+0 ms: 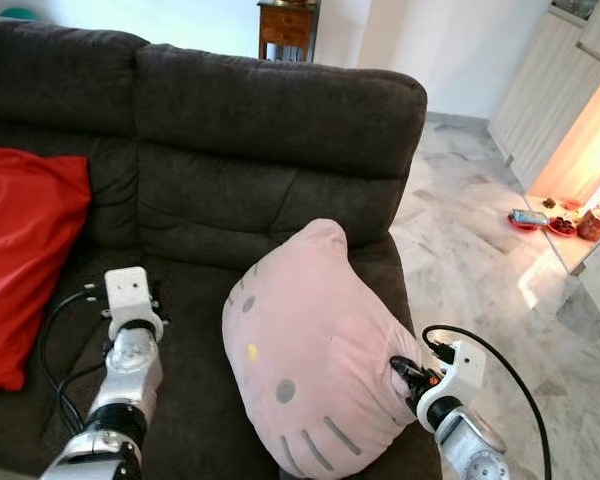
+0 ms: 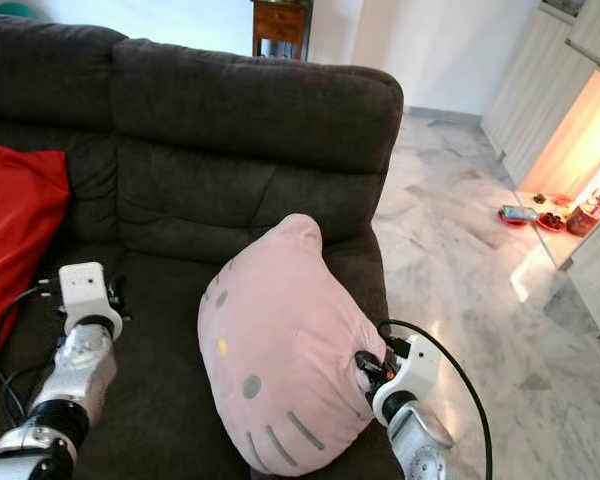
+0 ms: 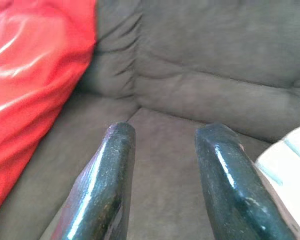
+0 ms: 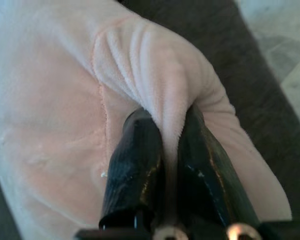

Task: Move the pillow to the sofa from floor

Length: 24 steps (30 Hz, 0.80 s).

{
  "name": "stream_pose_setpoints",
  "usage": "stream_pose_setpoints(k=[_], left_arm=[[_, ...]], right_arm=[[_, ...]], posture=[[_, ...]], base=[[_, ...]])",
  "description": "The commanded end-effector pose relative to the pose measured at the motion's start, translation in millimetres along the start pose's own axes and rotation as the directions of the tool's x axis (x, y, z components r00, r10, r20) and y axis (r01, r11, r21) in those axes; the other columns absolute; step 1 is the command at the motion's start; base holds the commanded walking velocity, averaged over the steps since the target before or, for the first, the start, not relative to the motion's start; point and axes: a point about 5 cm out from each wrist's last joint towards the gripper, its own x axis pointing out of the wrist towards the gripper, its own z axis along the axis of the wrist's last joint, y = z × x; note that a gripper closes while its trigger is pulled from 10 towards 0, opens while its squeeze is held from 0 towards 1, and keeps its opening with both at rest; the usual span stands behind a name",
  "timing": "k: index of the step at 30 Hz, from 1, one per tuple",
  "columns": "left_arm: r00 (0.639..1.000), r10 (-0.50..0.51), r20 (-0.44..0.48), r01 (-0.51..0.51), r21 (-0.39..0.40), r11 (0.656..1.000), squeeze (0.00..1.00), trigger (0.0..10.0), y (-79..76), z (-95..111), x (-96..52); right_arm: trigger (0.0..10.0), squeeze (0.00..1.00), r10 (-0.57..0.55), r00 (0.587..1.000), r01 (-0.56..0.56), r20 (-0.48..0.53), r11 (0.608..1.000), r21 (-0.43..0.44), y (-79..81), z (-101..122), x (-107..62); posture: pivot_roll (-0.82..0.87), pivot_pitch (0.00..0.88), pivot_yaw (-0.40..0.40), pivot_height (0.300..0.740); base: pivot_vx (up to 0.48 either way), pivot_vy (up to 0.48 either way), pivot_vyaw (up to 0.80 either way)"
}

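Pinching a fold of the pink plush cat-face pillow (image 1: 310,350), the right end effector (image 4: 165,131) has both black fingers (image 4: 135,165) clamped tight on the fabric at the pillow's right edge, cloth bunched into ridges between them. Pillow lies on the seat of the dark grey fabric sofa (image 1: 280,130), at the sofa's right end, tilted a bit, its ear tip up against the lower backrest; face side with grey eye, yellow nose and grey whisker marks turned toward the camera. Right silver arm (image 1: 465,440) comes in from the lower right, white wrist block and black cable loop just beside the pillow.

Left end effector (image 3: 162,150) is open, two black fingers apart with nothing between them, hovering over the sofa seat and aimed at the crease where seat meets backrest. Left silver arm (image 1: 125,390) with white wrist block sits over the middle seat, apart from the pillow, black cables trailing beside it.

Shiny red cushion (image 1: 25,260) leans on the sofa's left part, near the left arm. Marble-look tile floor (image 1: 470,240) to the right of the sofa; brown wooden cabinet (image 1: 285,25) behind the backrest
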Motion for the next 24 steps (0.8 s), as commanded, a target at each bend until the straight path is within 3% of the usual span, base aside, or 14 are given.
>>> stream_pose_setpoints(k=[1,3,13,14,15,16,17,20,24], left_arm=[[0.998,-0.032,0.057,0.031,0.023,0.999,0.0,10.0,-4.6,6.8,-1.3],[0.993,-0.057,0.099,0.051,0.055,0.997,0.0,10.0,-6.2,5.4,-9.3],[0.988,-0.081,0.129,0.068,0.103,0.992,0.0,10.0,-0.4,-4.4,-28.4],[0.989,-0.08,0.126,0.066,0.108,0.992,0.0,10.0,0.6,-6.3,-30.2],[0.989,-0.079,0.124,0.065,0.109,0.992,0.0,10.0,0.9,-7.4,-30.9],[0.989,-0.079,0.124,0.065,0.11,0.992,0.0,10.0,1.0,-7.5,-31.3],[0.989,-0.083,0.126,0.068,0.118,0.991,0.0,10.0,0.6,-7.7,-32.1],[0.988,-0.088,0.129,0.072,0.125,0.99,0.0,10.0,-1.5,-7.0,-33.8],[0.986,-0.097,0.139,0.081,0.116,0.99,0.0,10.0,-9.0,-3.8,-34.0]], right_arm=[[10.0,0.0,-0.029,0.999,0.03,-0.029,0.999,0.015,-7.5,-11.3,-0.7],[10.0,0.0,-0.035,0.999,0.035,0.02,0.999,0.02,-9.9,-7.3,2.3],[10.0,0.0,-0.048,0.996,0.046,0.071,0.998,0.037,-18.2,-10.6,1.5],[10.0,0.24,-0.045,0.996,0.043,0.079,0.999,0.031,-18.4,-10.5,1.7],[10.0,0.73,-0.045,0.995,0.043,0.089,0.999,0.023,-18.5,-9.8,1.8],[10.0,0.73,-0.045,0.995,0.044,0.094,0.999,0.017,-18.7,-9.5,2.2],[10.0,0.91,-0.047,0.993,0.046,0.106,0.999,0.011,-19.0,-8.7,2.6],[10.0,0.9,-0.04,0.991,0.042,0.13,0.999,-0.013,-18.8,-6.7,3.1],[10.0,0.9,-0.006,0.992,0.024,0.122,0.99,-0.139,-13.5,-9.6,4.4]], posture=[[0.04,0.0,-0.105,0.74],[0.04,0.0,-0.105,0.74],[0.04,0.0,-0.099,0.74],[0.04,0.0,-0.096,0.74],[0.04,0.0,-0.095,0.74],[0.04,0.0,-0.095,0.74],[0.04,0.0,-0.093,0.74],[0.04,0.0,-0.092,0.74],[0.04,0.0,-0.091,0.74]], base=[[0.0,0.0,0.0],[0.0,0.0,0.0],[0.0,0.0,0.0],[0.0,0.0,0.0],[0.0,0.0,0.0],[0.0,0.0,0.0],[0.0,0.0,0.0],[0.0,0.0,0.0],[0.0,0.0,0.0]])
